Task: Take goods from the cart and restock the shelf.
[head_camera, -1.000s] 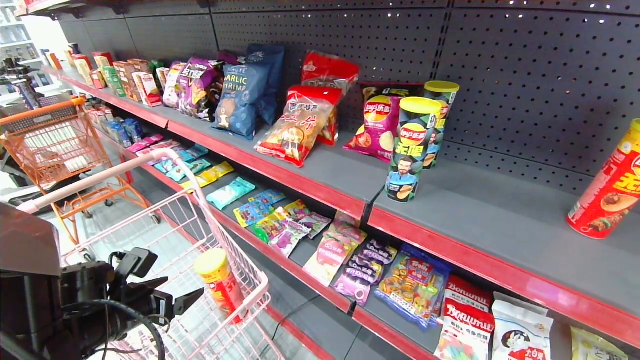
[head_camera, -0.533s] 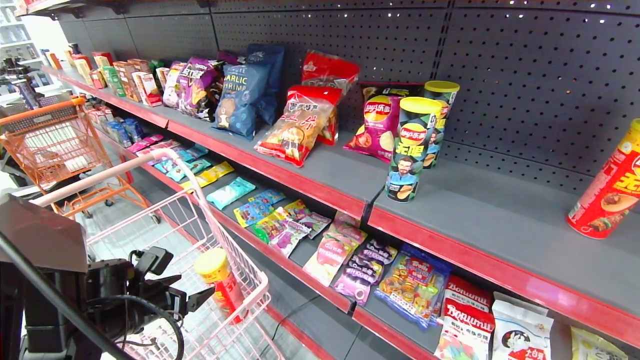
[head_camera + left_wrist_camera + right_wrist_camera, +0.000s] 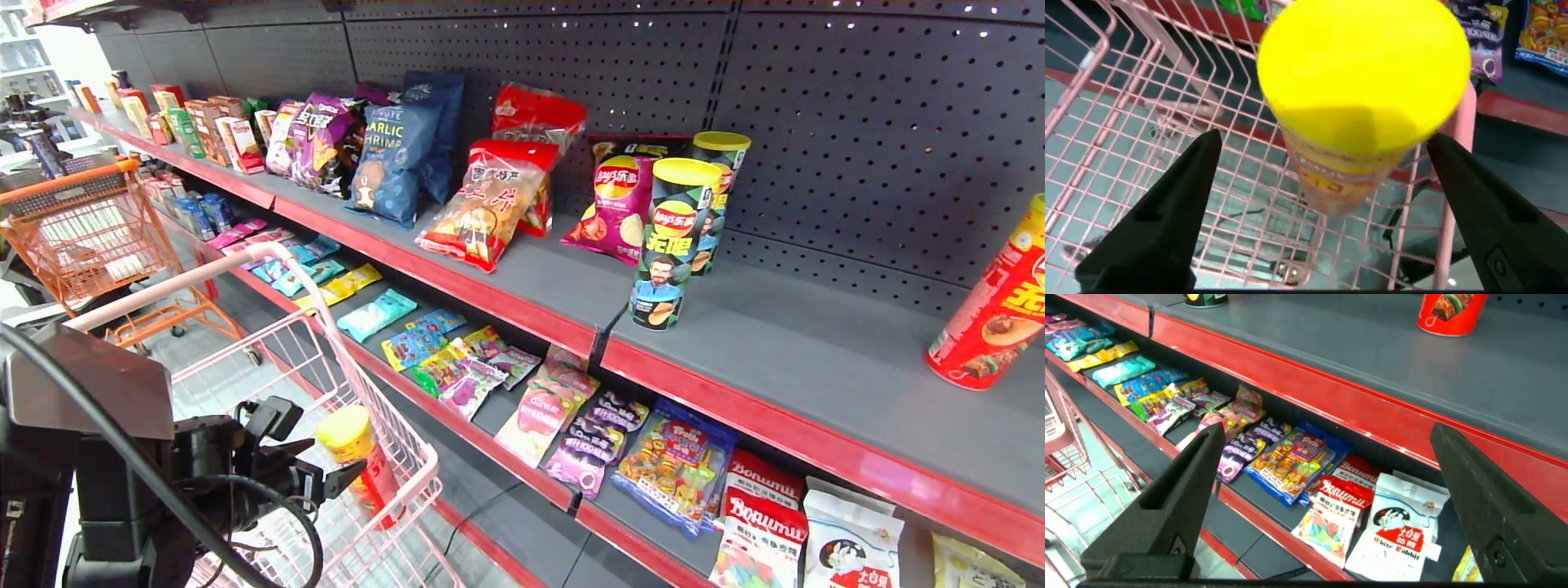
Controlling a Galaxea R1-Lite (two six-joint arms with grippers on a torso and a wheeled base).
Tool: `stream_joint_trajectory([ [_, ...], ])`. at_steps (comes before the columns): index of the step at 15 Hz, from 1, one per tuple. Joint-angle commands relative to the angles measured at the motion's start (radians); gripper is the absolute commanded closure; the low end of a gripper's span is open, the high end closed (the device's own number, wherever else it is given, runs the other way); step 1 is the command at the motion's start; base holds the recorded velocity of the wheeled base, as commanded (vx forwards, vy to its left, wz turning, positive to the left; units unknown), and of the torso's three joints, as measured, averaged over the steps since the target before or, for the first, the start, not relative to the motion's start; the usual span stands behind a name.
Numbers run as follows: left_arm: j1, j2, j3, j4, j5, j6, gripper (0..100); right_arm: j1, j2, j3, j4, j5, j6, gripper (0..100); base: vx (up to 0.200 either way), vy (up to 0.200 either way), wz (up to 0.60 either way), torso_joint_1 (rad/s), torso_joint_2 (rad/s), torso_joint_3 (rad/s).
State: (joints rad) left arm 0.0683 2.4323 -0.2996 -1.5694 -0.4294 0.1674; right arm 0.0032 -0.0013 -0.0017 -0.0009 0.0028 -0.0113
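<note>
The left gripper hangs over the cart, just on the robot's side of the can. Its jaws are spread wide and grip nothing. In the left wrist view the two dark fingers stand one on each side of the can's yellow lid, with a gap showing only on the left. The can, red with that yellow lid, stands upright in the cart's front corner on the shelf side, close against the pink wire. The right gripper is likewise spread wide and empty, with a corner of the cart's wire at the edge of its view. It faces the lower shelf beyond the cart. There, flat candy packets lie in rows just past the cart's front rim. Above and farther from the cart runs the grey upper shelf with its red edge. On it two green cans stand upright, one behind the other, and snack bags lean toward the pegboard. A tall red can stands tilted well to the right of the cart. Behind the cart's handle, farther down the aisle, stands an orange cart.
</note>
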Motion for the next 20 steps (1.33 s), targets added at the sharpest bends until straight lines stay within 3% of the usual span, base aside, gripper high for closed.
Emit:
stream_joint_trajectory([
  [1,-0.001,0.010,-0.035,-0.001,0.000,0.000,0,0.000,0.001,0.000,-0.001,0.000,-0.001,0,0.000,0.000,0.00,0.000,0.00,0.000],
  [18,-0.053,0.117,-0.168,-0.001,0.006,-0.003,0,0.000,0.001,0.000,-0.001,0.006,-0.001,0,0.000,0.000,0.00,0.000,0.00,0.000],
  [19,-0.054,0.128,-0.184,-0.001,0.006,-0.002,100,0.000,0.001,0.000,-0.001,0.006,-0.001,0,0.000,0.000,0.00,0.000,0.00,0.000],
  [20,-0.058,0.129,-0.190,-0.001,0.003,-0.003,100,0.000,0.001,0.000,-0.001,0.006,-0.001,0,0.000,0.000,0.00,0.000,0.00,0.000],
])
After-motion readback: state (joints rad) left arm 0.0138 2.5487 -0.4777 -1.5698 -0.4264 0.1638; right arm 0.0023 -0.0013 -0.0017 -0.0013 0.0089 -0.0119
